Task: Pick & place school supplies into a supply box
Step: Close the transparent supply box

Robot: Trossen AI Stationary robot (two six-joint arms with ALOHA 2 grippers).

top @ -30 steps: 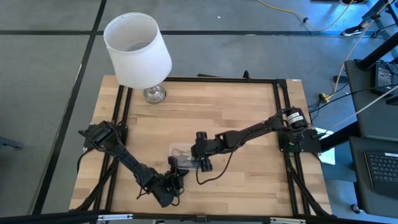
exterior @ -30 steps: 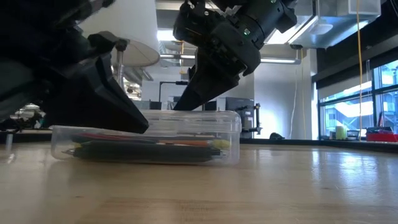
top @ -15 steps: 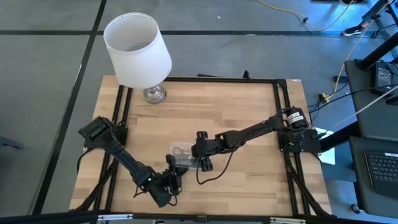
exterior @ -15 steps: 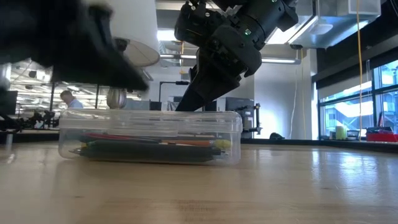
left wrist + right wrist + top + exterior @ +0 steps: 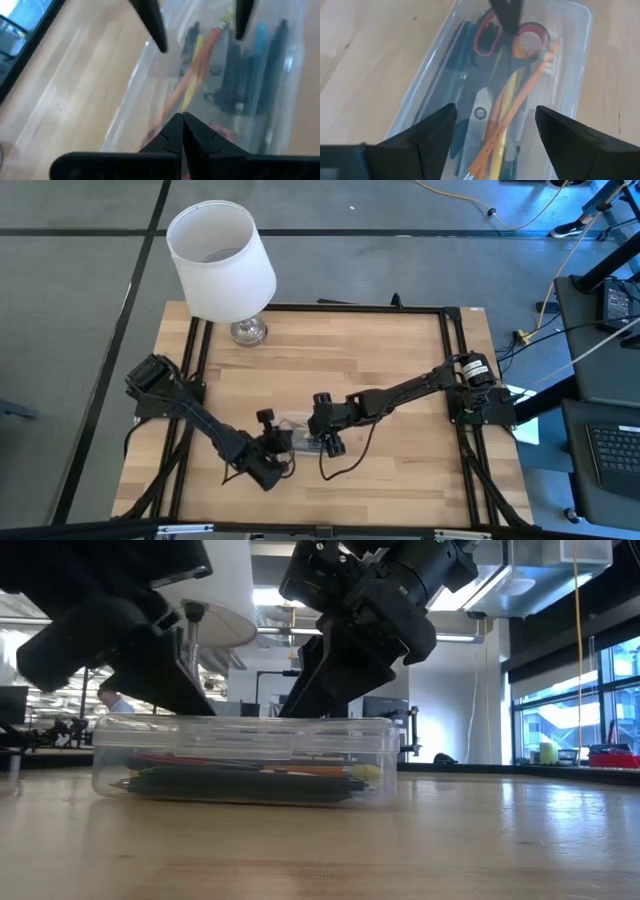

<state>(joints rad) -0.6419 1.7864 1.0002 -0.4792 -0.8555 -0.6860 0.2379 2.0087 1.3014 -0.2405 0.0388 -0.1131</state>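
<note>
The clear supply box lies flat on the table with its lid on. Through the lid I see red-handled scissors, orange and yellow pencils and dark pens. My left gripper is shut, and its tip stands over the scissors end of the box. My right gripper is open above the box's other end, one finger toward each long side. In the low view both grippers come down to the lid's top. My left gripper has its shut fingertips at the lid's top near the box's scissors end, slanting down from above. The box stays flat on the table. My right gripper's finger ends reach the lid, but I cannot tell whether they touch it.
A white-shaded lamp stands on its metal base at the table's far left corner. A black cable loops on the wood beside the right gripper. A black frame edges the table. Bare wood shows toward the far and right sides.
My left gripper, shut throughout, has risen from the table on the box's near side and moved toward the far edge, coming over the box's lid. The box has slid slightly along the table. My right gripper has stayed over the box.
</note>
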